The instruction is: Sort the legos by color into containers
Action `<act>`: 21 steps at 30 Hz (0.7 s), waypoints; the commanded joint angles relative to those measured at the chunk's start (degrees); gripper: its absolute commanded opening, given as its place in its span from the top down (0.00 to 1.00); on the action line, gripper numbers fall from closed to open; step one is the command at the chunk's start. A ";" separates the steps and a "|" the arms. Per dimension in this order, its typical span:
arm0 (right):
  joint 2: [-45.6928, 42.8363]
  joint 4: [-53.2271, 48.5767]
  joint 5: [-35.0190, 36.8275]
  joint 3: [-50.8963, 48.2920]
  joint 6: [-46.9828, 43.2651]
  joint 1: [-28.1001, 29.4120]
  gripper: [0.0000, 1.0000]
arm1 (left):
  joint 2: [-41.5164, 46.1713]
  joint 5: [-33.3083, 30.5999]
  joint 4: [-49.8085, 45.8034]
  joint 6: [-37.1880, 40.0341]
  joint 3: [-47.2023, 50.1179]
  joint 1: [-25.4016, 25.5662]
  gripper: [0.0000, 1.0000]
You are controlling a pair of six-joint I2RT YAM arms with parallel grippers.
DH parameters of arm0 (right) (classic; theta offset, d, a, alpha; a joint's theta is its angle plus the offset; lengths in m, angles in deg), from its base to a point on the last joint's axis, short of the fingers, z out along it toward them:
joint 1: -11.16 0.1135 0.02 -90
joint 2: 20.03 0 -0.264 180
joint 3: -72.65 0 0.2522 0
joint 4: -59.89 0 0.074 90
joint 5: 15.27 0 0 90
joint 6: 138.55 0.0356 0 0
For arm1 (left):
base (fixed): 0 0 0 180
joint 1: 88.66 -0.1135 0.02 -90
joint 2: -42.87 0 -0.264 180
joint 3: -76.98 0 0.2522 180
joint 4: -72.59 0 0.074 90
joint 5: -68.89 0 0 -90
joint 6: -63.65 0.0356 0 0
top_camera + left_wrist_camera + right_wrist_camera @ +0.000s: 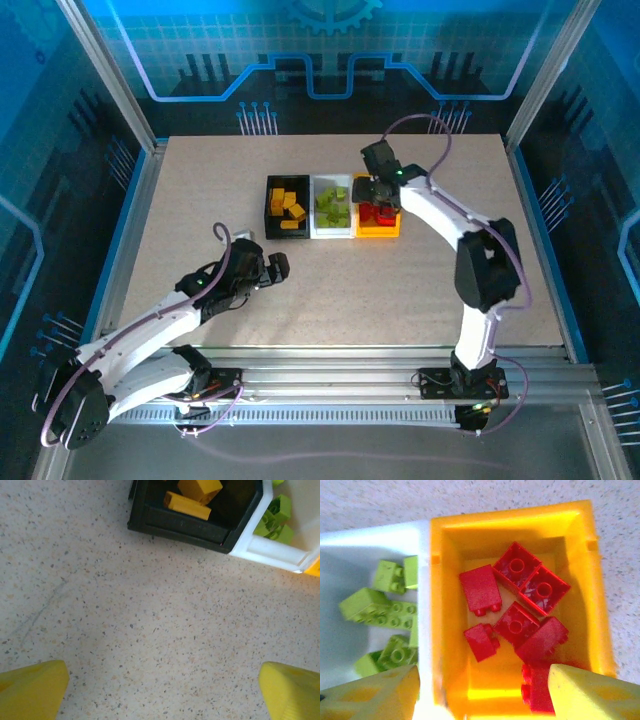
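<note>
Currently red bricks [515,625] in yellow bin [445,530], green bricks [385,605] in white bin [370,535]. Empty right gripper [484,690] overhead, jaws apart; left gripper [162,690] wide open, empty. All judged light, rigid, slick: pinch flat sides.

Three bins stand touching in a row, leaving no gap for a pincer between them: the black bin [270,208] sits against the left wall of the white bin [332,234], the yellow-orange bin [378,234] against its right wall. Over that right-hand neighbour hangs the right pincer [378,197], fingers apart, barring the way in from overhead (red legos [515,625] crowd the floor beneath it). The white bin's own mouth is open from above. Left of, right of and behind the white bin's row the counter [200,190] lies bare. Nearer and leftward of the white bin, the left pincer [277,267] occupies the counter, fingers spread.
</note>
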 commanded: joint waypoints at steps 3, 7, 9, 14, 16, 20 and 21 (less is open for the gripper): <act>-14.01 6.24 -2.15 -9.53 0.92 1.25 0.29 | 0.83 -7.58 -2.27 2.91 -4.54 -0.44 0.01; -21.90 8.36 2.93 -16.44 -0.32 3.73 0.24 | 1.39 -13.21 0.11 7.01 -6.72 -1.28 0.01; -25.67 10.40 7.62 -20.33 -0.57 5.60 0.03 | 1.34 -17.21 4.37 11.15 -6.49 -1.65 0.01; -30.94 12.74 15.96 -25.95 -0.42 7.85 0.00 | 0.51 -19.31 12.47 18.74 -6.89 -7.34 0.01; -32.29 13.93 15.63 -27.45 -1.88 7.80 0.00 | -1.05 -18.70 15.99 22.90 -6.89 -11.49 0.01; -34.99 14.76 12.36 -29.77 -1.46 5.71 0.03 | -9.19 -18.85 27.38 33.58 -3.89 -20.56 0.01; -35.77 15.31 12.01 -30.52 -1.31 5.04 0.03 | -12.15 -18.40 29.17 34.16 -3.40 -22.29 0.01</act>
